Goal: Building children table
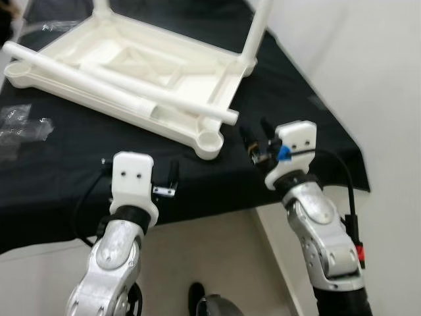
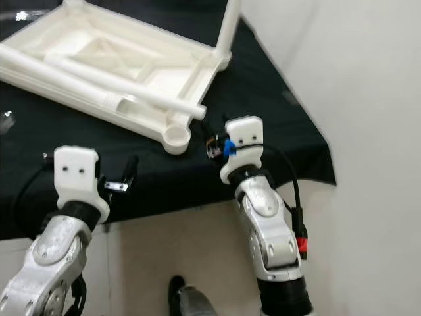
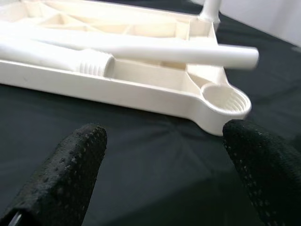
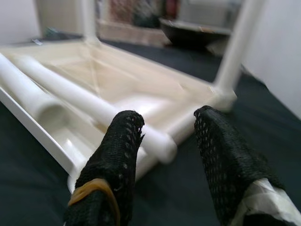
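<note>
Upturned tabletop (image 1: 125, 62) lay back from worktop's (image 1: 79, 164) front edge, loose leg (image 1: 118, 82) resting across it. Both end effectors, left (image 1: 164, 183) and right (image 1: 258, 141), open, empty, hovering at front edge. Risk: nudged leg could roll off; bad angle might cross-thread empty socket (image 1: 209, 139).

Place: a plain indoor room, maybe a home | black cloth (image 1: 217, 178) over a table | white wall (image 1: 368, 59) | pale floor (image 1: 217, 257)

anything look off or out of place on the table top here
Two loose legs lie across the upturned table top instead of standing in sockets; the near corner socket is empty. Two far legs stand upright.
</note>
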{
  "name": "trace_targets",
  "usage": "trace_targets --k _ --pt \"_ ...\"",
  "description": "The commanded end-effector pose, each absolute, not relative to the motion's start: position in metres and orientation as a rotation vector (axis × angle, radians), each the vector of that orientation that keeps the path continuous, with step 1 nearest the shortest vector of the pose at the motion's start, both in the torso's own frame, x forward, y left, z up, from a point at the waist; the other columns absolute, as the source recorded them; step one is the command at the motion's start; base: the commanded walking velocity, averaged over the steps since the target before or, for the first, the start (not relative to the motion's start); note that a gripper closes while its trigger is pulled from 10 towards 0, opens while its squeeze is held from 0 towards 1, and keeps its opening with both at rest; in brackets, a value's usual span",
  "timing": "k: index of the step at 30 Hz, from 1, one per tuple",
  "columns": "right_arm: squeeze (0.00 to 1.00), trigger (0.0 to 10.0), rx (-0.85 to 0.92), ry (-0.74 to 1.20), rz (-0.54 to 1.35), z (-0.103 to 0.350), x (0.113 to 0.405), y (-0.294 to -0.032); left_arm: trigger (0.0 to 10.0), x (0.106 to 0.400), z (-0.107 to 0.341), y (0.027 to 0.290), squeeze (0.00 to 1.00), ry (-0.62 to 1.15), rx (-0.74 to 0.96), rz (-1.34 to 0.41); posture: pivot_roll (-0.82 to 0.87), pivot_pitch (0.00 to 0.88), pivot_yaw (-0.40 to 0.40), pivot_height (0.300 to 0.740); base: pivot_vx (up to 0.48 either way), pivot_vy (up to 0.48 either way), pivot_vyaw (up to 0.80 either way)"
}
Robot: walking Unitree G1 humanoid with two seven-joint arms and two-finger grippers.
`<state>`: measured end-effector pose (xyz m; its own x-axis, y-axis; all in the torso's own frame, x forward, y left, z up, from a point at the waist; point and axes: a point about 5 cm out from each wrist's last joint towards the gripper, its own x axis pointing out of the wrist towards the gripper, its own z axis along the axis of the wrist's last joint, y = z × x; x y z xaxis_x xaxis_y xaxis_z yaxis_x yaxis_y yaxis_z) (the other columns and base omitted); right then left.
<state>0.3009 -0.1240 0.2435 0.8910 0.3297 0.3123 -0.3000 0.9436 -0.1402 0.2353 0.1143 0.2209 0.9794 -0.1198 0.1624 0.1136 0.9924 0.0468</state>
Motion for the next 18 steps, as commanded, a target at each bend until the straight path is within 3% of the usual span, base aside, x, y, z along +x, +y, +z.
trace_targets --k 1,8,11,18 --pt "0.0 10.0 -0.125 -0.351 0.391 0.247 0.302 -0.116 10.0 0.233 0.222 0.118 0.0 -0.177 0.044 -0.097 0.01 0.242 -0.135 0.74 0.0 0.0 0.0" --pt "0.0 10.0 -0.277 -0.195 0.547 0.24 0.337 -0.094 10.0 0.235 0.226 0.119 0.0 -0.187 0.047 -0.094 0.01 0.245 -0.136 0.74 0.0 0.0 0.0" --pt "0.0 10.0 -0.422 -0.035 0.708 0.231 0.357 -0.083 10.0 0.235 0.228 0.12 0.0 -0.195 0.05 -0.092 0.01 0.246 -0.145 0.74 0.0 0.0 0.0" --pt "0.0 10.0 -0.43 0.015 0.719 0.237 0.373 -0.076 10.0 0.235 0.229 0.12 0.0 -0.196 0.051 -0.086 0.01 0.247 -0.15 0.74 0.0 0.0 0.0"
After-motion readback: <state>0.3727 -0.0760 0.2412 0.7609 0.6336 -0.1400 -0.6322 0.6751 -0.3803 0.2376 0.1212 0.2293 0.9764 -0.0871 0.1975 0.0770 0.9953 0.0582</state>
